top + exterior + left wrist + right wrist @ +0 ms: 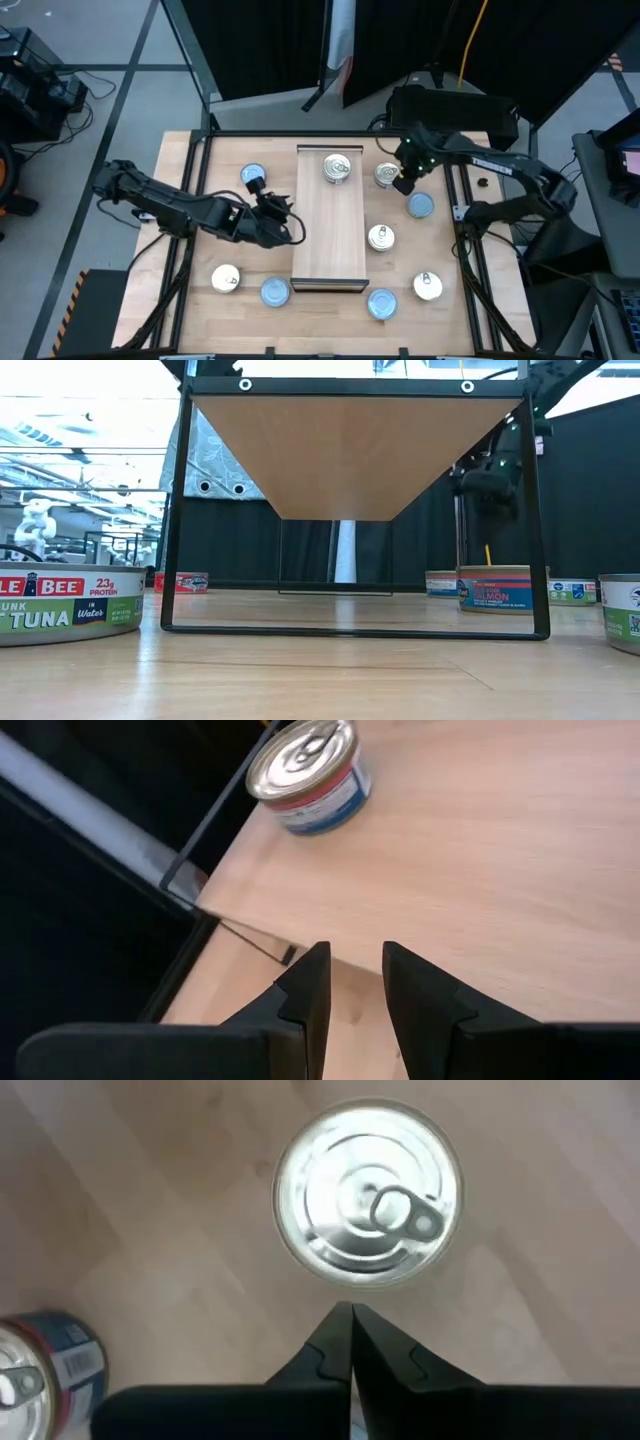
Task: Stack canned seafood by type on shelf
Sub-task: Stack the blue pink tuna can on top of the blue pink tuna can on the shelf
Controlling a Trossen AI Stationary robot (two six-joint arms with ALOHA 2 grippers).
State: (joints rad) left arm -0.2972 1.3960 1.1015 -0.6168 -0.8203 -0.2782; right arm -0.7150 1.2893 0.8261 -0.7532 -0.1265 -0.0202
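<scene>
Nearest, low on the plank tabletop (330,315), sits a squat round tuna tin with a green-and-red label (65,603). The long light-wood shelf board (330,235) runs up the table's middle and carries one silver pull-tab can (336,167) at its far end. The left gripper (281,214) hangs at the shelf's left edge, fingers slightly parted, holding nothing. The right gripper (350,1342) hovers pinched shut, empty, beside a silver pull-tab tin (367,1193) just right of the shelf. Other tins lie scattered on both sides of the shelf.
</scene>
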